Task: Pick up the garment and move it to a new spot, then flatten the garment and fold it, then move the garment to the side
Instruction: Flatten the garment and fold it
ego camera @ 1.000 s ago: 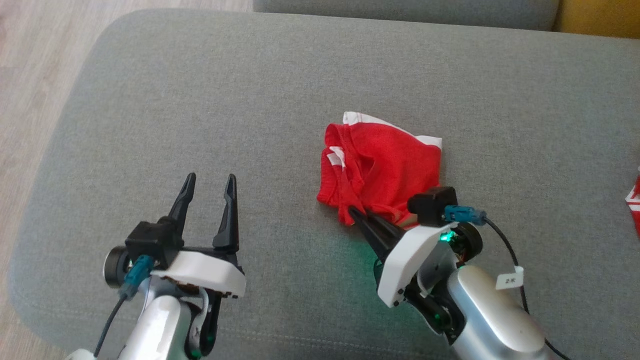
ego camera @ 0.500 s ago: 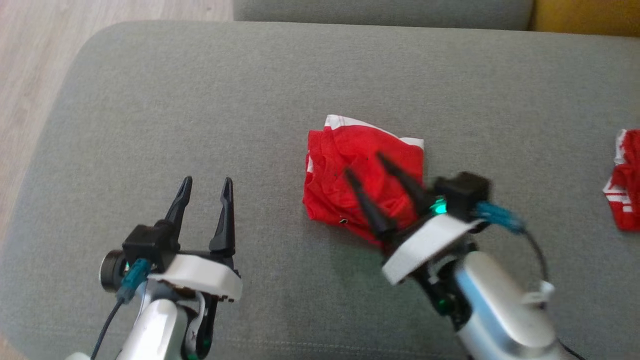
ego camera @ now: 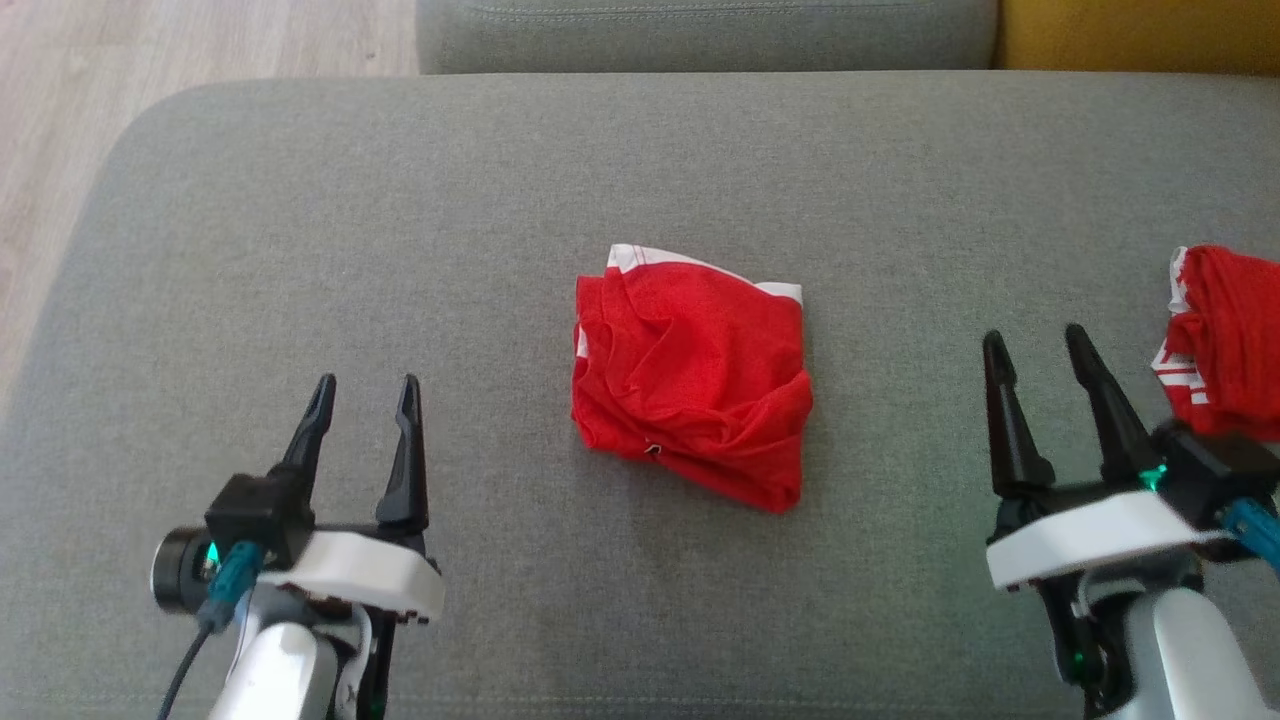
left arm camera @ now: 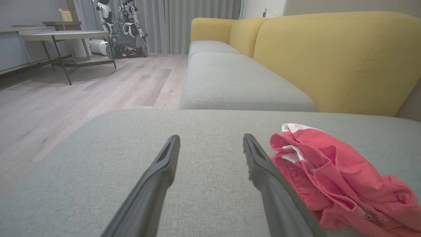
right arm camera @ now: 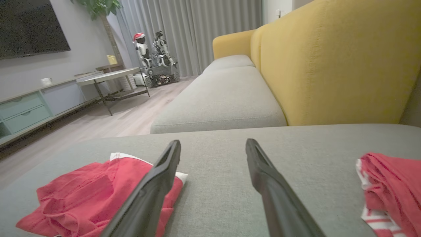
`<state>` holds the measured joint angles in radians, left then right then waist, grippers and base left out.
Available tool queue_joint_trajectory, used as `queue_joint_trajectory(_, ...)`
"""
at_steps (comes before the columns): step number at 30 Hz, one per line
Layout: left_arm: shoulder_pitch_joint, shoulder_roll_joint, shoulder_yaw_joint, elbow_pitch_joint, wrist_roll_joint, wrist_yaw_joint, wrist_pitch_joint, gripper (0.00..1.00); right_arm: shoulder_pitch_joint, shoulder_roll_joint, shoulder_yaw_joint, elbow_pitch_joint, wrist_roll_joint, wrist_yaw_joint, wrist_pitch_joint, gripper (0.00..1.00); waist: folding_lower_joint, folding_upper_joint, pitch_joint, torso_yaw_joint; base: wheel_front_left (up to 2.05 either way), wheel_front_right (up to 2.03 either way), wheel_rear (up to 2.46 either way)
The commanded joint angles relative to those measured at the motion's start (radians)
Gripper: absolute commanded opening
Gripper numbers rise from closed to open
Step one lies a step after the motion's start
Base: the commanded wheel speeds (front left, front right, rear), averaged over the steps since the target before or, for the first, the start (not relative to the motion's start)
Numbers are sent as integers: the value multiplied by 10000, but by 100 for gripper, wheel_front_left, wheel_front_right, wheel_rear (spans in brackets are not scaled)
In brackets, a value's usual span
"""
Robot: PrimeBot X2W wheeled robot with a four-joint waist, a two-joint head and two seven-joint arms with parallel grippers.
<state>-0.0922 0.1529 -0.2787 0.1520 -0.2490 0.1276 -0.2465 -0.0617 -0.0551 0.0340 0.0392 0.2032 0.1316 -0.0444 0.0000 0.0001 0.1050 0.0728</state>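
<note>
Two grippers rest low in the head view, one at each bottom corner, with a red garment [ego camera: 690,385] between them at the middle of the frame. It lies on a wide grey seat cushion [ego camera: 300,250], folded into a rough, rumpled square. White trim shows along its upper edge and folds ridge across its middle.

At lower left, the left gripper [ego camera: 365,382] has its two dark fingers spread wide, holding nothing, well apart from the cloth. At lower right, the right gripper [ego camera: 1035,340] is also spread wide and empty, clear of the garment. A second red garment [ego camera: 1225,340] with white stripes sits at the right edge of the frame, just beside this gripper.

In the left wrist view the garment lies at lower right, next to the right-hand finger. In the right wrist view it lies at lower left, partly behind the left-hand finger.

Judging from this, the garment has been flattened, folded and let go. The next move likely calls for moving the folded garment to the side.
</note>
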Motion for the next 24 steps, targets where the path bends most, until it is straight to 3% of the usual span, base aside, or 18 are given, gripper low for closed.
queue_joint_trajectory(1,-96,201,368,-389,65,57,14,100,-100,49,140,-491,-125,-9,48,100,0,-1,3,-22,0,0,0)
queue_joint_trajectory(21,-24,377,255,-698,-7,207,206,100,372,49,-256,-1043,-289,-9,393,100,0,-1,95,-120,0,0,0)
queue_joint_trajectory(22,-34,377,249,-694,-12,211,201,100,361,49,-273,-1019,-249,-9,399,36,0,-1,103,-112,0,0,0)
queue_joint_trajectory(23,-45,374,239,-693,-15,214,197,100,342,49,-291,-979,-193,-9,399,0,0,-1,115,-100,0,0,0)
queue_joint_trajectory(24,-59,371,229,-696,-18,217,193,100,308,49,-269,-906,-93,-9,416,0,0,-1,133,-90,0,0,0)
